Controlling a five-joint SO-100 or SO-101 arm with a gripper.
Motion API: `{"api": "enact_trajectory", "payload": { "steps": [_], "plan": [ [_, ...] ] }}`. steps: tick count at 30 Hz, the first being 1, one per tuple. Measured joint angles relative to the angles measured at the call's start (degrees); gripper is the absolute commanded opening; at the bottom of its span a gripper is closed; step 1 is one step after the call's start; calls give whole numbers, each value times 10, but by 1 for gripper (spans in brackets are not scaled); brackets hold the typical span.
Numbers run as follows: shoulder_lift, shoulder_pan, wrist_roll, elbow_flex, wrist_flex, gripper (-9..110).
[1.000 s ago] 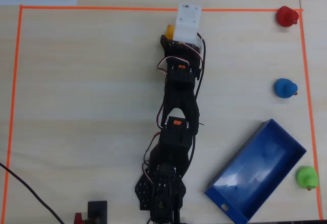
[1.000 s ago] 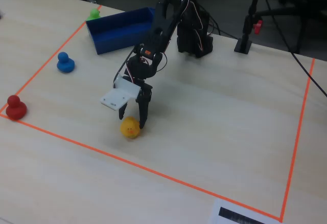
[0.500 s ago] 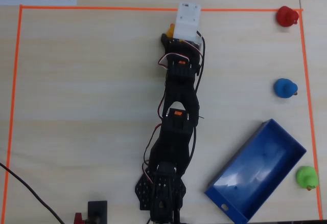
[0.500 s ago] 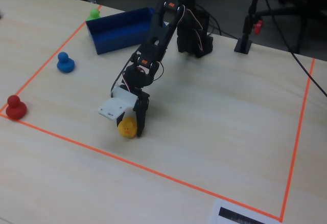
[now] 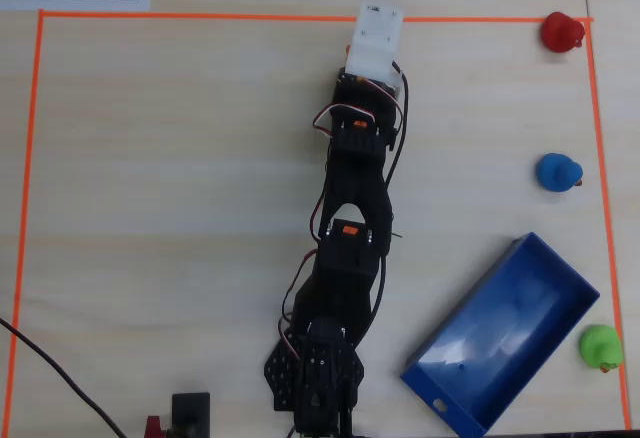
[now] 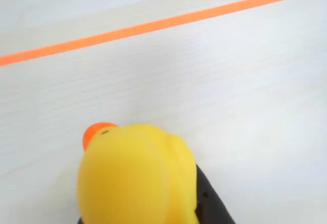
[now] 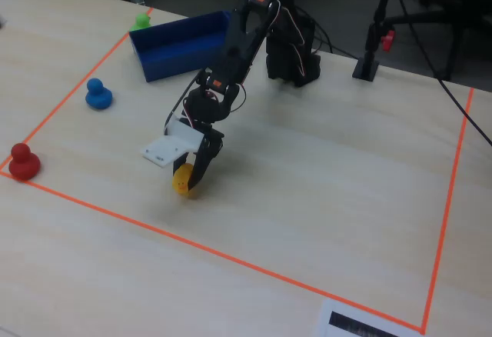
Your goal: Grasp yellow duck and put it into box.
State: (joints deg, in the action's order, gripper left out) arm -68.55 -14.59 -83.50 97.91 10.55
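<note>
The yellow duck (image 7: pixel 182 180) sits between the black fingers of my gripper (image 7: pixel 190 185), near the orange tape at the front of the fixed view. In the wrist view the duck (image 6: pixel 135 178) fills the lower left with its orange beak pointing up-left, and one dark finger (image 6: pixel 208 206) presses its right side. From overhead the white wrist mount (image 5: pixel 376 38) hides the duck. The gripper is shut on it. The box (image 5: pixel 512 318), a shallow blue tray, lies at the lower right of the overhead view and at the back left of the fixed view (image 7: pixel 181 58).
A red duck (image 5: pixel 562 31), a blue duck (image 5: pixel 558 172) and a green duck (image 5: pixel 601 346) stand along the right edge overhead. Orange tape (image 6: pixel 153 25) runs just beyond the gripper. A black stand (image 7: pixel 367 66) is beside the arm's base.
The fingers have shut on the duck. The gripper with the duck has shifted a little toward the ducks' side, right in the overhead view.
</note>
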Motion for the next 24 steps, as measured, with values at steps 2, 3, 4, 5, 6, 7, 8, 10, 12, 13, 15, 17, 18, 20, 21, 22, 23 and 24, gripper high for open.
{"api": "enact_trajectory", "payload": {
  "steps": [2, 3, 4, 5, 6, 7, 8, 10, 12, 13, 15, 17, 18, 20, 21, 22, 23, 24],
  "plan": [
    [-40, 1, 23, 3, 29, 0],
    [-64, 2, 38, 3, 47, 0],
    [-90, 3, 54, 3, 69, 0],
    [-116, 3, 69, 3, 93, 0],
    [-146, 1, 84, 3, 120, 0],
    [-170, -4, 94, 3, 142, 0],
    [-197, -11, 105, 3, 164, 0],
    [-245, -37, 118, 3, 205, 0],
    [-285, -79, 125, 1, 241, 0],
    [-300, -104, 126, 1, 259, 0],
    [-322, -165, 135, 1, 299, 0],
    [-345, -237, 157, 1, 343, 0],
    [-358, -276, 167, 7, 367, 0],
    [-392, -356, 178, 27, 420, 0],
    [-407, -393, 180, 39, 453, 0],
    [-423, -429, 179, 49, 484, 0],
    [-441, -465, 176, 61, 518, 0],
    [-461, -499, 176, 72, 551, 0]
  ]
}}
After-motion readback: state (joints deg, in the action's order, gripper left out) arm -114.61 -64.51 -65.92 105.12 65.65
